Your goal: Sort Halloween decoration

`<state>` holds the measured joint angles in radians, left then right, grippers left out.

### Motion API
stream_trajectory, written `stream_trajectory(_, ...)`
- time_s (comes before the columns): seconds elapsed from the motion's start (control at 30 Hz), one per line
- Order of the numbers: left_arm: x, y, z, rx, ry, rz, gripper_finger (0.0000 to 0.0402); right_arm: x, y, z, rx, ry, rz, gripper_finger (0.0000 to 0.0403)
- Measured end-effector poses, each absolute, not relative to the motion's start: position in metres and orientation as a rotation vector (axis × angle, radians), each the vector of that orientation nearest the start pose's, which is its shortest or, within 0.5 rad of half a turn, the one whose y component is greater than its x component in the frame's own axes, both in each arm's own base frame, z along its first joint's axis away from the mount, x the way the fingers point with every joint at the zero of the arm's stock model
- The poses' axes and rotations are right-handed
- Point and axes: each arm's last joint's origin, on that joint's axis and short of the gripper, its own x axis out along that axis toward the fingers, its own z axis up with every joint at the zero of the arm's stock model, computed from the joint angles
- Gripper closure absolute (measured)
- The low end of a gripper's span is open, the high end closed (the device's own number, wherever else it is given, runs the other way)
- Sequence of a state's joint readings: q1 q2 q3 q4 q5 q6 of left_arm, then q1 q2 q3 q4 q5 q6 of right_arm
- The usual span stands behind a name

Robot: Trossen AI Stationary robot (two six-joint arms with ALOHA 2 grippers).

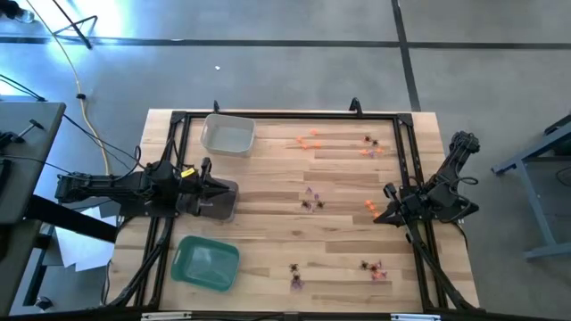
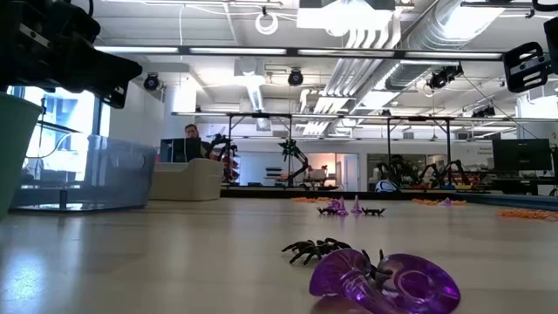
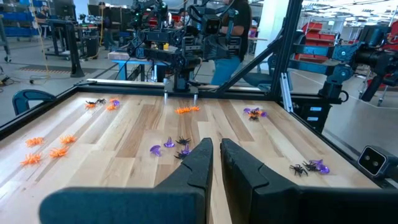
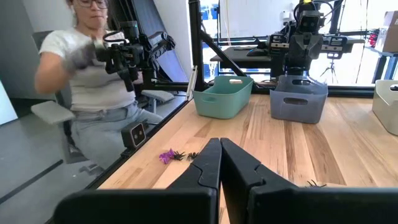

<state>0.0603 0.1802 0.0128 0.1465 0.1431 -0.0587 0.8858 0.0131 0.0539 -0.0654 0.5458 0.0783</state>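
1. Closest to the low camera lies a purple trinket (image 2: pixel 385 281) beside a black spider (image 2: pixel 314 250); the Halloween decoration (image 1: pixel 312 202) is scattered across the right half of the table (image 1: pixel 268 192), none yet in the trays.
2. Left gripper (image 1: pixel 230 193) hovers over the grey tray (image 1: pixel 214 203), fingers nearly pressed together, holding nothing.
3. Right gripper (image 1: pixel 382 215) waits at the right edge, fingers pressed together, just beside an orange piece (image 1: pixel 370 207).
4. Spread the fingers before descending, and take one trinket at a time.
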Motion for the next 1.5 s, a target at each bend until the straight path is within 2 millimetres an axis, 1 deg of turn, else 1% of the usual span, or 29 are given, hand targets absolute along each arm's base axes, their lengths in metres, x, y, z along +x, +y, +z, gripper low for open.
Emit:
stream_trajectory(0.23, 0.108, 0.003, 0.167, -0.066, 0.023, -0.068, 0.0381, 0.069, 0.061, 0.175, 0.061, 0.032, 0.339, 0.0402)
stream_trajectory(0.43, 0.108, 0.005, 0.167, -0.134, 0.021, -0.001, 0.0381, 0.069, 0.061, 0.175, 0.062, 0.032, 0.339, 0.0402)
stream_trajectory(0.63, 0.108, 0.005, 0.169, -0.128, 0.005, 0.011, 0.0381, 0.069, 0.061, 0.175, 0.061, 0.032, 0.339, 0.0402)
stream_trajectory(0.73, 0.108, 0.008, 0.169, -0.128, -0.007, 0.113, 0.0381, 0.069, 0.061, 0.175, 0.062, 0.032, 0.339, 0.0402)
stream_trajectory(0.8, 0.108, 0.010, 0.169, -0.160, -0.009, 0.189, 0.0381, 0.069, 0.061, 0.175, 0.062, 0.032, 0.339, 0.0402)
stream_trajectory(0.87, 0.108, 0.011, 0.167, -0.199, -0.001, 0.231, 0.0381, 0.069, 0.061, 0.175, 0.061, 0.032, 0.339, 0.0402)
stream_trajectory(0.93, 0.108, 0.012, 0.167, -0.202, -0.004, 0.254, 0.0381, 0.069, 0.061, 0.175, 0.061, 0.032, 0.339, 0.0402)
stream_trajectory(1.03, 0.108, 0.013, 0.167, -0.216, -0.010, 0.264, 0.0381, 0.069, 0.061, 0.175, 0.062, 0.032, 0.339, 0.0402)
stream_trajectory(1.17, 0.108, 0.013, 0.172, -0.266, -0.064, 0.254, 0.0381, 0.069, 0.061, 0.175, 0.061, 0.032, 0.339, 0.0402)
stream_trajectory(1.3, 0.108, 0.013, 0.173, -0.254, -0.069, 0.254, 0.0381, 0.069, 0.061, 0.175, 0.062, 0.032, 0.339, 0.0402)
stream_trajectory(1.5, 0.108, 0.012, 0.172, -0.413, -0.080, 0.241, 0.0381, 0.069, 0.061, 0.175, 0.061, 0.032, 0.339, 0.0402)
